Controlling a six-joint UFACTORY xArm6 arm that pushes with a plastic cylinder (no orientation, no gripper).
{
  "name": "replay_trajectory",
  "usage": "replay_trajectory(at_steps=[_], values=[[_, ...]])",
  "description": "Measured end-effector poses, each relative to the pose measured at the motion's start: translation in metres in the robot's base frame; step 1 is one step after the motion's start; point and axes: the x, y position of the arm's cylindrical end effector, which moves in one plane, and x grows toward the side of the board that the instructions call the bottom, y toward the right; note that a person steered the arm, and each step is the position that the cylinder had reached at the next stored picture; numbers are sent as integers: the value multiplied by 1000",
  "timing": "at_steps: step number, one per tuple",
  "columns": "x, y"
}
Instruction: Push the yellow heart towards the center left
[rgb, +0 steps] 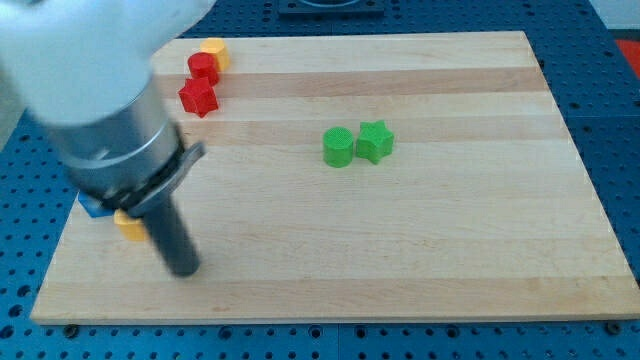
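Tip (184, 268) just right of yellow block (129, 226) — shape hidden.

The arm is reaching in from the view's upper left corner, its blurred white housing filling that corner and narrowing into a grey cylindrical collar that is angling down toward five o'clock. From the collar a straight dark rod is slanting onward in the same direction, and its tip (184, 268) is sitting at the rod's lower end in the lower left part of the view. The whole arm is lying at about ten o'clock from the tip.
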Motion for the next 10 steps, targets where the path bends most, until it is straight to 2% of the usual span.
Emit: replay_trajectory(at_steps=[1,2,3,4,5,7,8,10], values=[[4,-75],[-19,-79],[-45,-51],[-61,-47],[-71,-44],[-79,3],[-102,1],[-185,0]])
